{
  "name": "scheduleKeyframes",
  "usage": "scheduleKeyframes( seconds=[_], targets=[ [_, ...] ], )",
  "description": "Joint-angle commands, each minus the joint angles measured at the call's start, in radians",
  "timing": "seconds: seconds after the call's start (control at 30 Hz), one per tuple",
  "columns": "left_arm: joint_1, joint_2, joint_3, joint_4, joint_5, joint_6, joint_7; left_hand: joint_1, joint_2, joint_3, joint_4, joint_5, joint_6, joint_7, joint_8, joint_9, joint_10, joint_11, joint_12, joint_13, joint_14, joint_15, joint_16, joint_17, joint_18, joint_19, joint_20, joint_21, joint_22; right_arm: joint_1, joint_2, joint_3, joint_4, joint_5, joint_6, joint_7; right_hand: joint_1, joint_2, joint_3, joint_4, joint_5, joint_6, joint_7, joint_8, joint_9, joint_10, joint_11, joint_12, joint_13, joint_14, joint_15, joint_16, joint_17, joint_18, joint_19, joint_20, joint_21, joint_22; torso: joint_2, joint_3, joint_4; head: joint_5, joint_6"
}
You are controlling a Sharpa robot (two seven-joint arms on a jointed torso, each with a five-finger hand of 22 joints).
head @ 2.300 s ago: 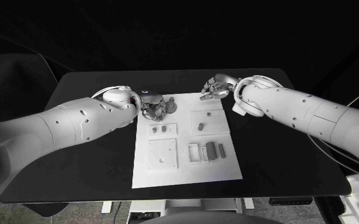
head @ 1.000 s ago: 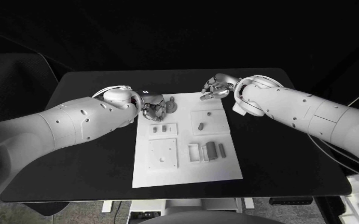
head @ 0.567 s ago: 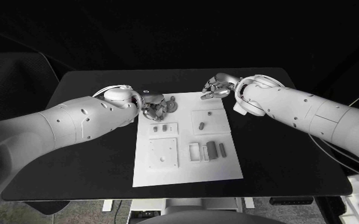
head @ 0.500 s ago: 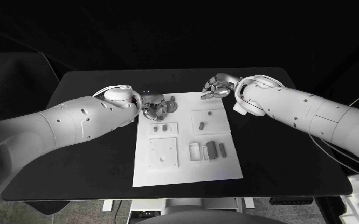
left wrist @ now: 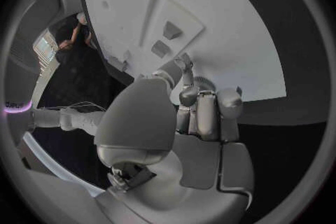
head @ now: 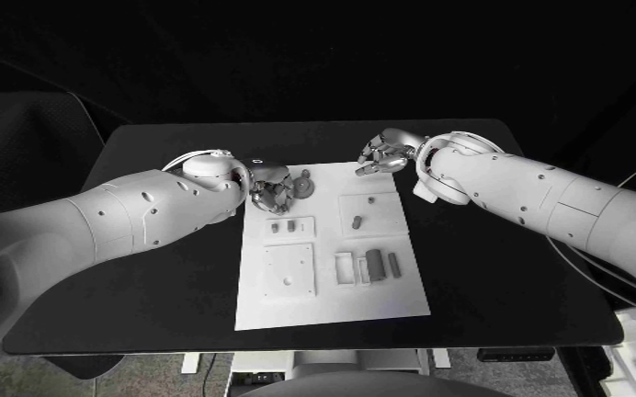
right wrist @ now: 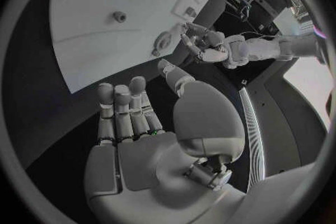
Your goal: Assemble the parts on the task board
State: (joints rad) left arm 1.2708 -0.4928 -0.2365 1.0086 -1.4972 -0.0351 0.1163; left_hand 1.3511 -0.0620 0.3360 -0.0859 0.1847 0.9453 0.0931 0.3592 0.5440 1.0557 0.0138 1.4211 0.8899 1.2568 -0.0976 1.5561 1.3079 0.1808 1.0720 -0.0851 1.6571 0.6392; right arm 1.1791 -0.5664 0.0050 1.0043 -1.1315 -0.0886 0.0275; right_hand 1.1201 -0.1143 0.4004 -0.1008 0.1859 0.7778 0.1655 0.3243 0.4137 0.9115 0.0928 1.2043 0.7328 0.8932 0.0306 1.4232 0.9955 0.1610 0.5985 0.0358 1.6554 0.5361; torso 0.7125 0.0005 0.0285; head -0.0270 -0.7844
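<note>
Dim, dark surroundings; white task board [head: 332, 259] bright; wrist views fisheye-bent.

My left hand [head: 273, 191] and right hand [head: 383, 155] look like silvery metal with a dull sheen, on smooth glossy white plastic arms [head: 119, 222]. The flat white task board [head: 332, 300] looks matt and smooth, lying on the matt black surface [head: 159, 314].

The left robot hand [head: 272, 193] and right robot hand [head: 381, 156] hover at the far corners of the task board [head: 330, 307].
</note>
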Motion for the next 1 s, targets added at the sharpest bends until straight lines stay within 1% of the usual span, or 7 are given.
scheduleKeyframes(
  seconds=[0.03,0.37,0.9,1.0],
  targets=[
    [0.0,0.001,0.0,-0.002,0.0,0.014,0.003,0.001,0.008,0.007,0.0,0.001,0.04,0.03,0.005,0.001,0.002,-0.002,0.006,-0.001,-0.003,-0.003,0.006,0.016,0.065,0.006,0.0,0.136,0.001,0.0,0.001,0.0,0.001,-0.001,0.009,0.007,-0.008,0.0,0.005,0.002,0.006,-0.005,0.004,0.002,-0.001,-0.003,-0.001,0.004,-0.002,0.0,-0.002,0.006,-0.001,-0.005,0.001,0.001,0.016,-0.002,0.0,-0.0001,0.0004,0.0,0.0],
    [0.0,0.003,0.0,-0.001,0.0,0.015,0.005,0.001,0.008,0.008,0.0,0.001,0.041,0.03,0.005,0.001,0.002,-0.002,0.006,-0.002,-0.003,-0.003,0.006,0.015,0.065,0.006,0.0,0.136,0.002,0.0,0.001,0.0,0.001,-0.001,0.009,0.006,-0.008,0.0,0.005,0.002,0.006,-0.005,0.004,0.002,-0.001,-0.003,-0.001,0.004,-0.002,0.0,-0.002,0.007,-0.002,-0.005,0.001,0.001,0.016,-0.002,0.0,-0.0003,0.0002,0.001,-0.001],
    [0.0,0.007,0.0,0.002,0.001,0.01,0.011,0.001,0.009,0.009,-0.001,0.001,0.041,0.03,0.005,0.001,0.002,-0.002,0.006,-0.002,-0.003,-0.003,0.006,0.015,0.065,0.006,0.0,0.136,0.002,0.0,0.002,0.0,0.0,-0.001,0.009,0.007,-0.008,0.0,0.005,0.002,0.006,-0.005,0.004,0.002,-0.001,-0.003,-0.001,0.004,-0.002,0.001,-0.002,0.007,-0.002,-0.005,0.001,0.001,0.016,-0.002,0.0,0.0007,-0.0009,-0.002,0.001],
    [0.0,0.007,0.0,0.002,0.001,0.012,0.01,0.001,0.009,0.009,-0.001,0.001,0.042,0.03,0.005,0.001,0.002,-0.002,0.006,-0.002,-0.003,-0.003,0.006,0.015,0.065,0.006,0.0,0.136,0.002,0.0,0.002,0.0,0.001,-0.001,0.009,0.006,-0.008,0.0,0.006,0.002,0.006,-0.005,0.004,0.002,-0.001,-0.003,-0.001,0.004,-0.002,0.001,-0.002,0.007,-0.002,-0.005,0.001,0.001,0.016,-0.002,0.0,0.0009,-0.0001,-0.002,0.001]
  ],
)
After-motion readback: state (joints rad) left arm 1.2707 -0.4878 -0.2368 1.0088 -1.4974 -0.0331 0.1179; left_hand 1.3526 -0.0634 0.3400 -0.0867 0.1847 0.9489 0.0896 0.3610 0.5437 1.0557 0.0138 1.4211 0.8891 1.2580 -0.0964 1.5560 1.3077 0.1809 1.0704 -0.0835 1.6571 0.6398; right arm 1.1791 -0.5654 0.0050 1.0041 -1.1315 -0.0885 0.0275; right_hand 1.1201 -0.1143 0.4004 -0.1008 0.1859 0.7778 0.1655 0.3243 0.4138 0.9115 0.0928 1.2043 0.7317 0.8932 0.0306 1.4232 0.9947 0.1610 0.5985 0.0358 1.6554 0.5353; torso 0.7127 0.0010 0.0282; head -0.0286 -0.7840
